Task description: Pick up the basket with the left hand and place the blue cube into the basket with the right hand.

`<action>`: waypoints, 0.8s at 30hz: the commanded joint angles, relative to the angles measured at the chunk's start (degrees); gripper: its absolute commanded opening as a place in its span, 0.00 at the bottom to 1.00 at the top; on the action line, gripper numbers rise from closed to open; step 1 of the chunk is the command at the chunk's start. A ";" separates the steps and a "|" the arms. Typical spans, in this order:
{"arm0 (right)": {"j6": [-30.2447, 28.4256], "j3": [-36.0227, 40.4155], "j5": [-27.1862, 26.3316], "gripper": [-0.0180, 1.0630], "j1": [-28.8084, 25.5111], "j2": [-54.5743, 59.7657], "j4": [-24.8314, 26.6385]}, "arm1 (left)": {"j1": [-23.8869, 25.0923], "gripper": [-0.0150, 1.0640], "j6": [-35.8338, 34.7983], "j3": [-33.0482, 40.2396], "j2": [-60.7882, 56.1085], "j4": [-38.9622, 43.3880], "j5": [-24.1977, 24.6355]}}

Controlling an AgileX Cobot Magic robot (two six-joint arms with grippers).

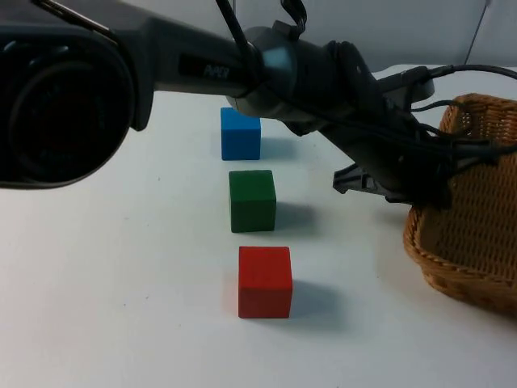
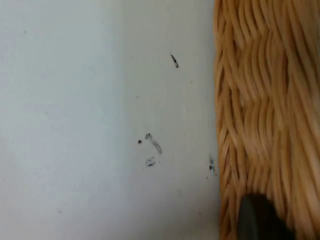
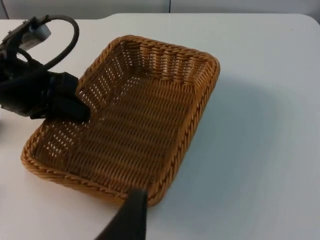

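Reaching across the table (image 1: 121, 323), the left gripper (image 1: 428, 190) is at the basket (image 1: 477, 242) rim, grip unclear; the blue cube (image 1: 241, 134) sits behind green cube (image 1: 252, 200) and red cube (image 1: 265, 281).

Left wrist: woven wall, close.

Right wrist: the right arm waits above the basket; claw unclear.

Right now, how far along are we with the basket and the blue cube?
Early. The left hand is at the basket rim; whether it grips I cannot tell. The blue cube sits untouched on the table, behind the green cube and red cube. Left: lift basket, load cube.
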 commanded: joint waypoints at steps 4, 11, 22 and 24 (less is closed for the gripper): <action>-0.02 0.25 -0.67 0.98 -0.43 -0.27 -0.12 | 0.13 0.01 -5.74 -1.44 -0.70 0.49 -1.27; -0.02 0.25 -0.67 0.98 -0.43 -0.27 -0.12 | 1.66 0.01 -10.18 -1.44 -4.40 2.84 -0.04; -0.02 0.25 -0.67 0.98 -0.43 -0.27 -0.12 | 7.05 0.01 -11.74 -1.21 -11.23 5.99 6.43; -0.02 0.25 -0.67 0.98 -0.43 -0.27 -0.12 | 8.30 0.01 -11.97 -1.21 -13.29 6.11 7.02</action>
